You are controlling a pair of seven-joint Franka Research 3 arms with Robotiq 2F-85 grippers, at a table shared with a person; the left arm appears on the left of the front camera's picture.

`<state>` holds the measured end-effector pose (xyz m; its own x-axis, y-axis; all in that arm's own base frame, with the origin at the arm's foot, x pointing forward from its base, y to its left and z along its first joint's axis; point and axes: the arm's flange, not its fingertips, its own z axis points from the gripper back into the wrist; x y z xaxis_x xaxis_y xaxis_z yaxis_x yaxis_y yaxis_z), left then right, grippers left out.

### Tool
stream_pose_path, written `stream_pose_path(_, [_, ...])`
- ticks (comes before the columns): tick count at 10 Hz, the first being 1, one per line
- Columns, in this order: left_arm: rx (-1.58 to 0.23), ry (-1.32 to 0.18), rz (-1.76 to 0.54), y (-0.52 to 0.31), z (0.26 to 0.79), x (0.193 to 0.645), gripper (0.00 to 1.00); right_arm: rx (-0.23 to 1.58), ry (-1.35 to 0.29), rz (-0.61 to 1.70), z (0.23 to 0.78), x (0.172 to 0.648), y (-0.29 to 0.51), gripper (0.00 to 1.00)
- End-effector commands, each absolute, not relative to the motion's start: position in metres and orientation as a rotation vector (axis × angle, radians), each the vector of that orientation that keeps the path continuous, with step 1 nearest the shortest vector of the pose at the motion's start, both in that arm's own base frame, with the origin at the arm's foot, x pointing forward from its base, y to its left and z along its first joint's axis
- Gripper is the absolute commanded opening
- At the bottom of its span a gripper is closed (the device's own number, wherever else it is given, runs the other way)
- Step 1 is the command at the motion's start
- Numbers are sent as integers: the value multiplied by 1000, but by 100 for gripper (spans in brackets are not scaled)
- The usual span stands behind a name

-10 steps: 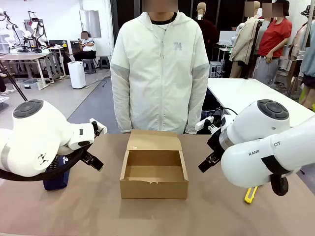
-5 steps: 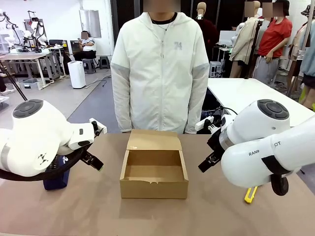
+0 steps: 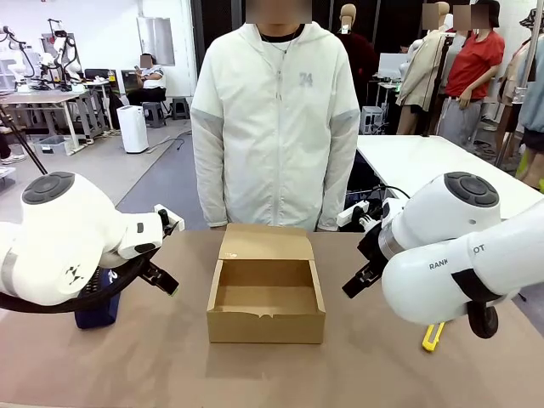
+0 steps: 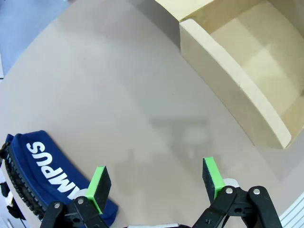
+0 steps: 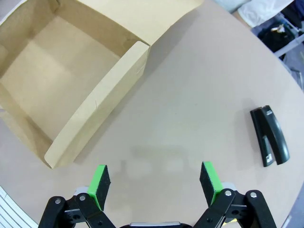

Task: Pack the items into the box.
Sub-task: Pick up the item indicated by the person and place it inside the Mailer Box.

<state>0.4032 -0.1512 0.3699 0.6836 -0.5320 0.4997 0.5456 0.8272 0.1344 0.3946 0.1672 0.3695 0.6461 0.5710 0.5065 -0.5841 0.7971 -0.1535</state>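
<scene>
Both released: your left gripper point(image 4: 154, 183) lies nearer the pencil case point(image 4: 45, 168), left of the box point(image 3: 265, 328); your right gripper point(image 5: 154, 183), the stapler point(image 5: 270, 136), right of it

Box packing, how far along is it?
Nothing packed yet: the box stands open, nothing inside. In hand: nothing; the left end effector and right end effector are open over bare table. Left: the pencil case and stapler lie on the table, both to pack.
</scene>
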Motion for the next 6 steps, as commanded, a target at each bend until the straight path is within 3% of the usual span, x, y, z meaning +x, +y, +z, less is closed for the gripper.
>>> stream_pose_path(1, [-26,-552,-604,-151,370,403,100,25,-569,656,370,395,167,100])
stream_pose_path(5, [-26,-552,-604,-151,370,403,100,25,-568,657,370,395,167,100])
stream_pose_path(6, [-141,-464,-538,-156,396,398,100,157,-493,622,391,396,165,100])
